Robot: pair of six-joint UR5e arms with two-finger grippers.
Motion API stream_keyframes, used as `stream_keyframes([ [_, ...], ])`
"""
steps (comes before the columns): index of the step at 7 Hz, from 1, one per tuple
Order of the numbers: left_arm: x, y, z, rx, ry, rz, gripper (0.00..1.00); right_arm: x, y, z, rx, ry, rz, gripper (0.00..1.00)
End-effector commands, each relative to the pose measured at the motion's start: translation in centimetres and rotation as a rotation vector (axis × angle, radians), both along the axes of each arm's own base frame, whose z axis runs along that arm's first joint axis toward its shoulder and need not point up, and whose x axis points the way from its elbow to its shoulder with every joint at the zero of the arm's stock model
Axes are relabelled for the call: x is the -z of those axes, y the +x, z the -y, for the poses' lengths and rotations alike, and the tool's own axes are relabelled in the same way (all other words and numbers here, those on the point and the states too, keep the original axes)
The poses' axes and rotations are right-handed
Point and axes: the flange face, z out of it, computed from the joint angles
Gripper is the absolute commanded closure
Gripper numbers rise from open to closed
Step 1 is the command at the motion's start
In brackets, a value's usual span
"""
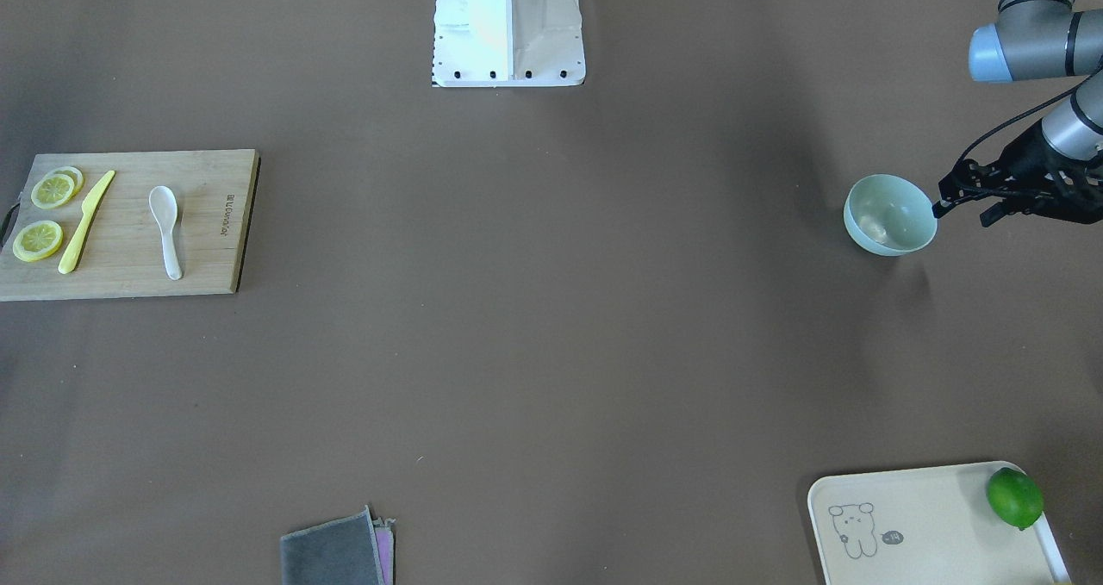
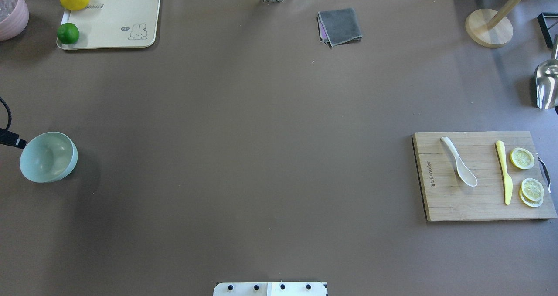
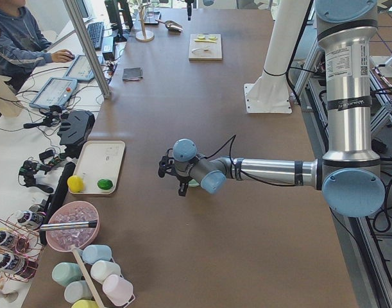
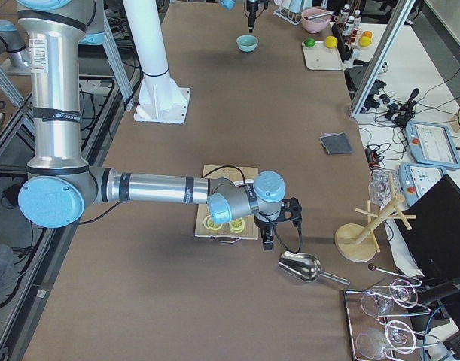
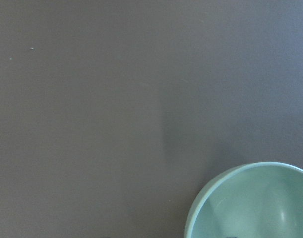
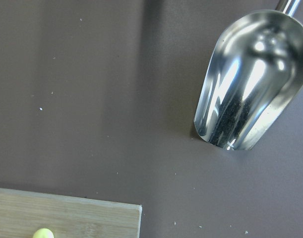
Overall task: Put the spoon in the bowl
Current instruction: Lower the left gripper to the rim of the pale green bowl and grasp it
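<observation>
Left gripper: fingers look spread, nothing held. One fingertip sits at the rim of the mint-green bowl; contact unclear. The bowl stands upright on the table.

The white spoon lies flat on the wooden cutting board, just beside the yellow knife and well apart from the bowl.

Right gripper hangs past the board's end, near a metal scoop. Its fingers are spread.
</observation>
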Motion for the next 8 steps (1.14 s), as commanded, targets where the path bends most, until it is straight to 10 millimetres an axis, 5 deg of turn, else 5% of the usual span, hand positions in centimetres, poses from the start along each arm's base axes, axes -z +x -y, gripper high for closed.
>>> stream_keyframes([
  [1, 0.2, 1.4, -0.3, -0.031, 0.011, -0.006, 0.2, -0.1, -0.3, 0.0, 0.005, -0.002, -0.001, 0.0],
  [3, -0.4, 2.3, -0.7, -0.053, 0.014, -0.006, 0.29, 0.0, -0.3, 0.1, 0.005, -0.001, -0.001, 0.0],
  [4, -0.4, 2.4, -0.8, -0.053, 0.018, -0.009, 0.42, 0.2, -0.3, 0.1, 0.005, 0.002, 0.0, 0.0],
  [5, -0.5, 2.4, -0.9, -0.054, 0.019, -0.01, 0.83, 0.2, -0.4, 0.1, 0.005, 0.001, 0.001, 0.0],
  [6, -0.7, 2.4, -0.9, -0.055, 0.017, -0.008, 0.97, 0.3, -0.4, 0.0, 0.001, -0.002, 0.003, 0.0],
  [8, -0.6, 2.4, -1.0, -0.05, 0.011, -0.009, 1.0, 0.6, -0.4, 0.3, -0.007, -0.003, 0.006, 0.0],
])
